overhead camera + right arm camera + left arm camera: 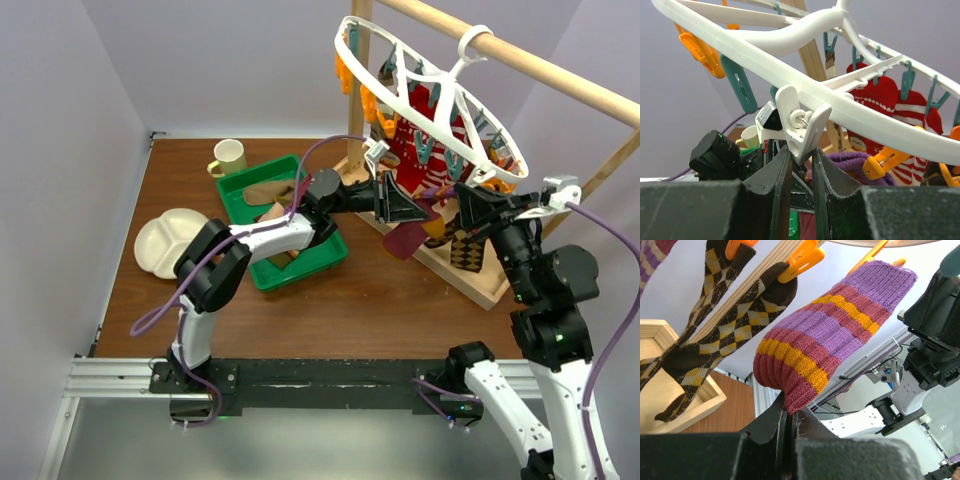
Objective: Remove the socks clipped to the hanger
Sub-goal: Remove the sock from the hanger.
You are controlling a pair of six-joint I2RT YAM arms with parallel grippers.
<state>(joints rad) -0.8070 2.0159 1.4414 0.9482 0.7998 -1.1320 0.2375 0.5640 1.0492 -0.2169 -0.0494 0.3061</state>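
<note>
**Entry: striped sock, hazards of pull-off**

Nearest: left gripper (790,410), pressed together on the middle of the striped sock (835,345). The bite is shallow, so the fabric may slip free.

Beyond: the cuff hangs from an orange clip (867,256).

Right gripper (801,152) pinches a white clip (800,120) under the hanger (725,44). That clip does not hold this sock. Pulling could tilt the hanger or drag it along the wooden rail (540,65).

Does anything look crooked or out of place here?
The hanger tilts steeply on the wooden rail, one end high. The left pincer grips the middle of a striped sock; the right pincer squeezes a white clip.
</note>
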